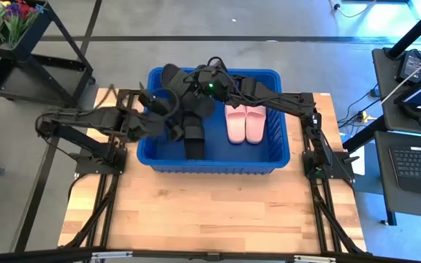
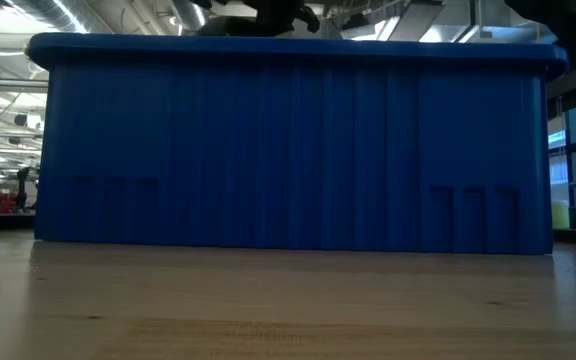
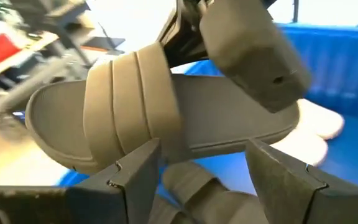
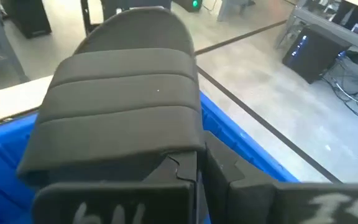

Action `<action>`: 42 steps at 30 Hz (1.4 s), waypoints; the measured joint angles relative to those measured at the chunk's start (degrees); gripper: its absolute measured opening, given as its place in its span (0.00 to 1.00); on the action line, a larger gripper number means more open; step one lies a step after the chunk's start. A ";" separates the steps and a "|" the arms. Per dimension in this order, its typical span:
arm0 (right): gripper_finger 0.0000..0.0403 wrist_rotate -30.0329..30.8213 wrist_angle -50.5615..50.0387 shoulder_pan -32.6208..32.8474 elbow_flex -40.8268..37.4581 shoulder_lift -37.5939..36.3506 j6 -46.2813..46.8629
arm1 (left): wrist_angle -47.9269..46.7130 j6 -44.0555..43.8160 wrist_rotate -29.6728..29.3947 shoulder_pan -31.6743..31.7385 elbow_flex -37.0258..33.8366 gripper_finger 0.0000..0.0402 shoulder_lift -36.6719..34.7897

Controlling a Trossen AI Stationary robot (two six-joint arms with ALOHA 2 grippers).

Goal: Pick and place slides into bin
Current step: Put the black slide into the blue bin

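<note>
from the low camera, nearest me, i saw bare table (image 2: 288,310) boards across the bottom of the frame, and behind them the ribbed blue wall of the bin (image 2: 288,150) filling most of the view; only dark arm parts showed above its rim at the top.

from above, the bin (image 1: 214,164) sat in the middle of the frame, toward the upper half of the table (image 1: 210,212). the pale pair (image 1: 245,123) lay side by side on its floor, right of centre. a black slide (image 1: 194,131) lay on the floor left of centre, strap up.

the left gripper (image 1: 161,106) reached in over the bin's left wall, at centre left of the frame. in its wrist view the fingers (image 3: 135,180) stood apart, with nothing clamped between them, and a raised slide (image 3: 160,118) hung just beyond them.

the right gripper (image 1: 196,80) came in from the right, over the bin's upper left part. its fingers (image 4: 185,177) were closed on the edge of a black slide (image 4: 123,99), held above the blue rim (image 4: 229,134) near the bin's far corner.
</note>
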 joint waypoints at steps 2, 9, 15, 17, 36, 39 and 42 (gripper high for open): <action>0.03 -0.17 0.92 0.07 0.00 0.00 -0.24 | -0.03 -0.15 -2.92 -0.63 0.00 0.57 1.49; 0.03 -1.10 0.50 0.98 0.02 0.00 -1.62 | 0.06 -0.19 -12.75 -1.07 0.00 0.57 5.12; 0.03 -1.34 -1.10 1.62 0.02 0.00 -1.87 | -0.07 -0.24 -18.90 -1.84 0.00 0.57 5.30; 0.03 -1.49 -1.86 1.56 0.02 0.00 -1.78 | -0.34 -0.24 -20.80 -2.07 0.00 0.57 5.23; 0.03 -2.13 -3.04 4.07 0.02 0.00 -3.24 | -5.42 1.07 -16.23 0.51 0.00 0.41 5.12; 0.03 -4.07 -3.22 4.07 0.02 0.00 -3.22 | -5.53 3.00 -16.25 0.49 0.00 0.31 5.10; 0.03 -5.38 -3.24 4.24 0.02 0.00 -3.08 | -5.83 3.33 -16.67 0.51 0.00 0.22 5.08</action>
